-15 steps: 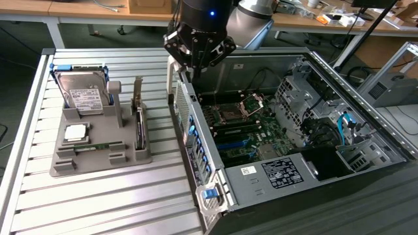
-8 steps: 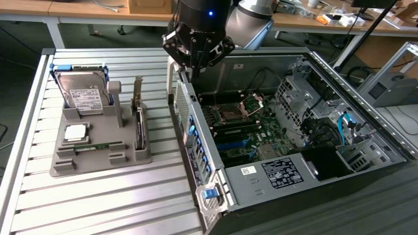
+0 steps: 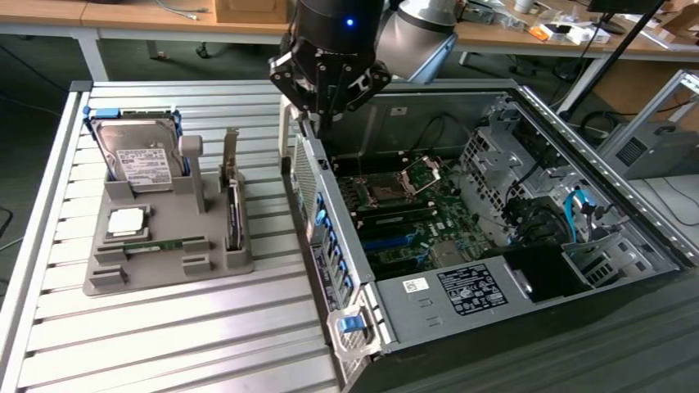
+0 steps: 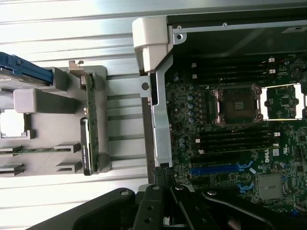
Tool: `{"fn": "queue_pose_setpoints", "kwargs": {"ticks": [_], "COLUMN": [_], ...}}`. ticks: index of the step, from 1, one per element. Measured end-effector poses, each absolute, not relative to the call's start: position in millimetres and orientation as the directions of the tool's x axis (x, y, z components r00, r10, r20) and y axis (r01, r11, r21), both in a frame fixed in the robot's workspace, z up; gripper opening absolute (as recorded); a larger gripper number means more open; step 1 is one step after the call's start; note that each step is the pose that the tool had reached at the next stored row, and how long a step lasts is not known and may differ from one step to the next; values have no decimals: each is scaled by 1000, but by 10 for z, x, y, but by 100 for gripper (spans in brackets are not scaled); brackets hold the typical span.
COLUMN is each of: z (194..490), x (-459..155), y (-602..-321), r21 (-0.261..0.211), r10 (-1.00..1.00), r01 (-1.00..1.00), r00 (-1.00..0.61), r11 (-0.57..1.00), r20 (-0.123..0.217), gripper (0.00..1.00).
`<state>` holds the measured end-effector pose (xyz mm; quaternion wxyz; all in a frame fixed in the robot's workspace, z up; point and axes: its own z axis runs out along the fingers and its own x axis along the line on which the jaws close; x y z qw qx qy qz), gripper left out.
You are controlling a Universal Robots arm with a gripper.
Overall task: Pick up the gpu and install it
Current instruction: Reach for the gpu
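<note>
Open tower case (image 3: 399,315) takes the exterior view's right, with the grey fixture tray (image 3: 164,266) beside it on the left. The gpu (image 3: 232,201) stands on edge in the tray slot nearest the case, silver bracket end sticking up. The claw (image 3: 313,123) hangs over the case wall nearest the tray, fingers pressed together on nothing, near the gpu but apart from it; the gpu is edge-on with its lower edge sunk in the slot, so board detail can't be made out.

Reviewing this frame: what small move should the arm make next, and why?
Probably a sideways shift toward the gray holder, opening the gripper on the way. The gpu stands on edge in that holder, untouched, while the gripper hangs shut, with nothing seen between its fingers, above the computer case wall nearest the holder.
</note>
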<state>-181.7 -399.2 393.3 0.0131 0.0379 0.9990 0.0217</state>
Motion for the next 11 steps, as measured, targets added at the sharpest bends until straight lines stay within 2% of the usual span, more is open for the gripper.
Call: {"fn": "queue_pose_setpoints", "kwargs": {"ticks": [11], "z": [3933], "x": [-1841], "y": [-3992], "r21": [44], "r10": [76], "r01": [75], "r00": [-997], "r11": [996], "r20": [-24], "gripper": [11]}}
